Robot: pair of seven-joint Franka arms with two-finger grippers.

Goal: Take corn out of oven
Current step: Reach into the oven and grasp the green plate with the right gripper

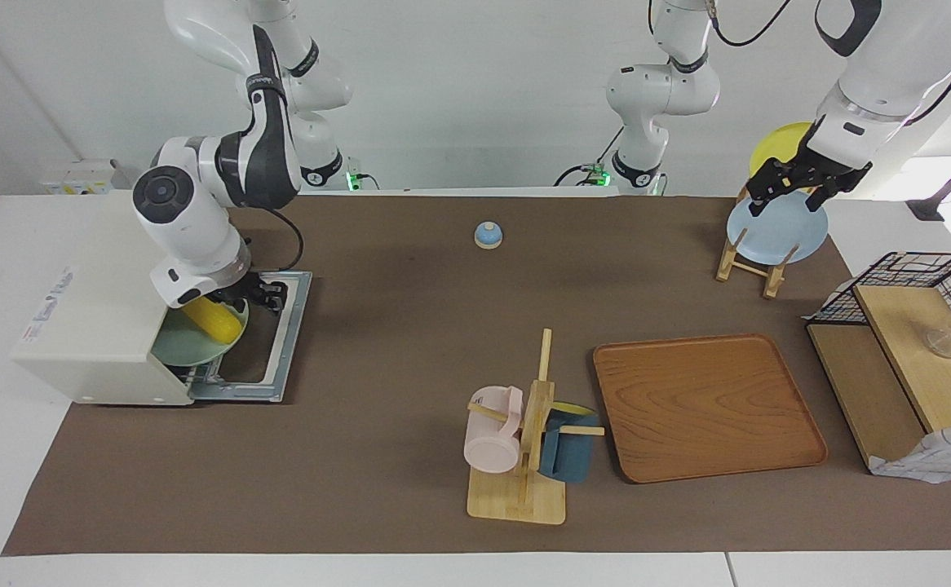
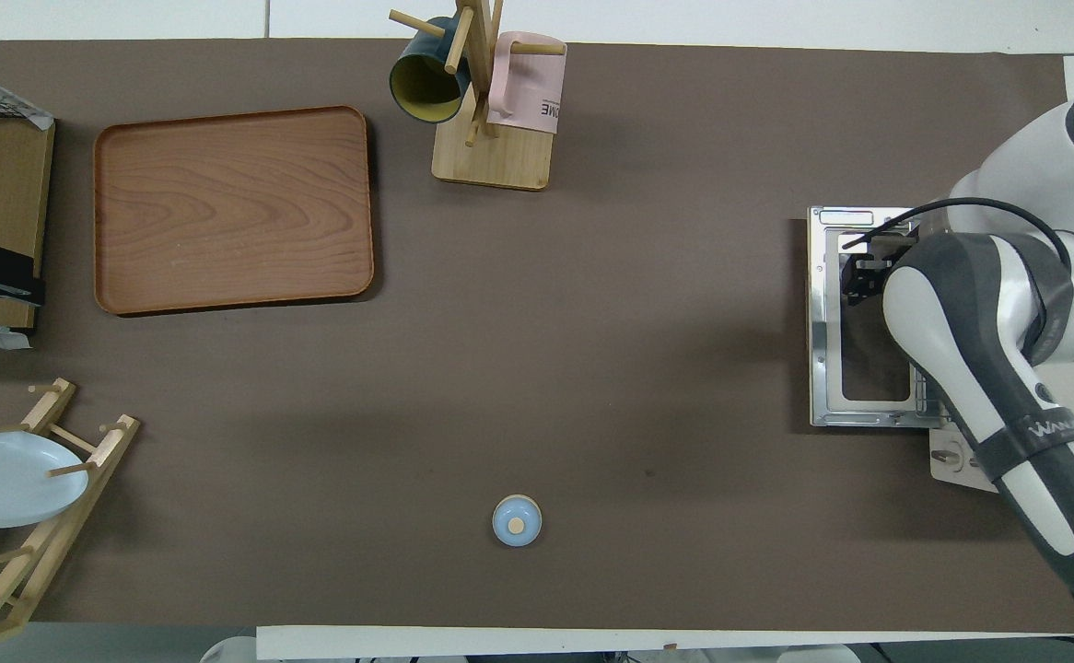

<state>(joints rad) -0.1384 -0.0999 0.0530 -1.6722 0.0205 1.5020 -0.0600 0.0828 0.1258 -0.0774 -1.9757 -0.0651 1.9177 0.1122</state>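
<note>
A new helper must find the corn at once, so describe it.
Find the cream-white oven at the right arm's end of the table, its door folded down flat. In its open mouth sits a pale green plate, right under the right gripper. The corn lies on that plate: a smooth bright yellow cob.

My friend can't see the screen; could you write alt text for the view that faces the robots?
The right gripper hangs over the open oven, beside the corn on a green plate inside. The left gripper waits over a blue plate in a wooden rack.
</note>
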